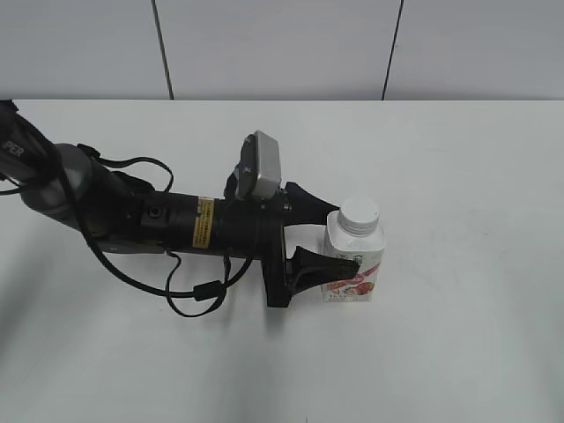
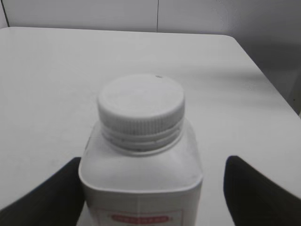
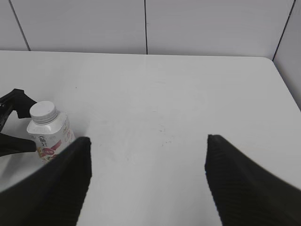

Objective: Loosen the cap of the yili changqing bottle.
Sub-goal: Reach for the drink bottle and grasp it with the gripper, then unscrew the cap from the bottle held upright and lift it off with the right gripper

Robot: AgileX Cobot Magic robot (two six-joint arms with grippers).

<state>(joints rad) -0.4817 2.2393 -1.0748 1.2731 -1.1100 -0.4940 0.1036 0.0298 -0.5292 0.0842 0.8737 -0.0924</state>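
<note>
The yili changqing bottle (image 1: 357, 248) stands upright on the white table, white with a red-pink label. Its ribbed white cap (image 1: 359, 214) sits on the neck. My left gripper (image 1: 344, 234) is open with its two black fingers on either side of the bottle's body. In the left wrist view the bottle (image 2: 141, 175) and cap (image 2: 141, 106) fill the middle. There the left finger touches the bottle, and a gap shows by the right finger of the gripper (image 2: 153, 162). My right gripper (image 3: 148, 141) is open and empty, to the right of the bottle (image 3: 51, 134), out of the exterior view.
The white table (image 1: 458, 159) runs back to a grey panelled wall (image 1: 282, 44). The left arm with its looped cables (image 1: 189, 295) lies across the left half of the table. The table's right edge (image 3: 284, 80) shows in the right wrist view.
</note>
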